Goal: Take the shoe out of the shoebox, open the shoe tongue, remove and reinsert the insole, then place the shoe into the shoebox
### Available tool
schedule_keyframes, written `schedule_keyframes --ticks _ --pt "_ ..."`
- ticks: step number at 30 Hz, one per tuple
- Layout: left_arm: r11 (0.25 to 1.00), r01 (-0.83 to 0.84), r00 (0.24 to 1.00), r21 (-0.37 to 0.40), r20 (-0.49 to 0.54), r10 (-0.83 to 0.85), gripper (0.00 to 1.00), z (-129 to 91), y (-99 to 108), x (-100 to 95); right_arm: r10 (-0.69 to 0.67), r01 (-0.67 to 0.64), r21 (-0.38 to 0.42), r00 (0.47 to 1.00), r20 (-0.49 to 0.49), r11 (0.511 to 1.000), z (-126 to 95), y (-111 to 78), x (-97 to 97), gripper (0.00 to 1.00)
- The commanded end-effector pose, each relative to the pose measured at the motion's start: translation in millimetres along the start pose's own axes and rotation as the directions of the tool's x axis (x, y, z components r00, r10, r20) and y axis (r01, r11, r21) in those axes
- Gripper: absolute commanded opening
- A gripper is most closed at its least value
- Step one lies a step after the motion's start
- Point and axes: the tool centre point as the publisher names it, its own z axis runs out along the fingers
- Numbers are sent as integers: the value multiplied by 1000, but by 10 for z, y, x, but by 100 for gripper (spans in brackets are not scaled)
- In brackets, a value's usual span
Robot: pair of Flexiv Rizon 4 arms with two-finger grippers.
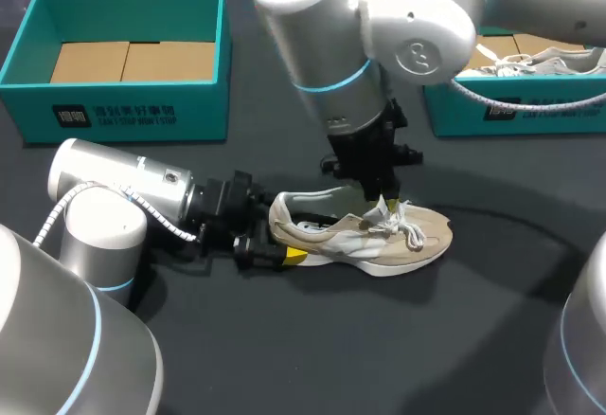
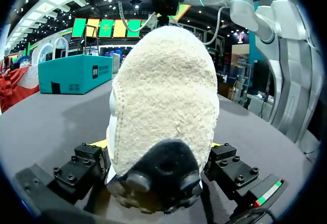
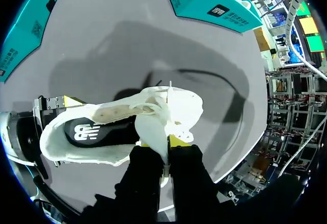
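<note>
A beige sneaker [image 1: 365,235] sits on its sole on the dark table, toe to the right. My left gripper [image 1: 268,230] straddles its heel, and the fingers, set wide, press against both sides. In the left wrist view the heel [image 2: 163,96] fills the space between those fingers. My right gripper [image 1: 383,205] comes down from above onto the lacing. It is shut on the white tongue [image 3: 156,127], pinched between the yellow tips of the right gripper [image 3: 167,144]. The black insole [image 3: 97,129] shows inside the shoe. An open teal shoebox [image 1: 123,112] stands at the back left.
A second teal box [image 1: 530,112] at the back right holds another sneaker [image 1: 530,63]. The right arm's cable [image 1: 530,102] hangs over that box. Bare table lies in front of the shoe.
</note>
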Motion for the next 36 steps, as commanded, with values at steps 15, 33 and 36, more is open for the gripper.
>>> schedule_keyframes --ticks 15,33,36 --pt "1000 0 1000 0 3 0 0 -7 16 19 64 -69 -4 948 -310 998 421 101 -424 27" --pt "1000 0 1000 0 3 0 0 -7 16 19 119 -129 -29 964 -236 991 698 72 -488 77" --pt "1000 0 1000 0 3 0 0 -7 16 19 125 -137 -41 968 -217 990 559 48 -519 76"
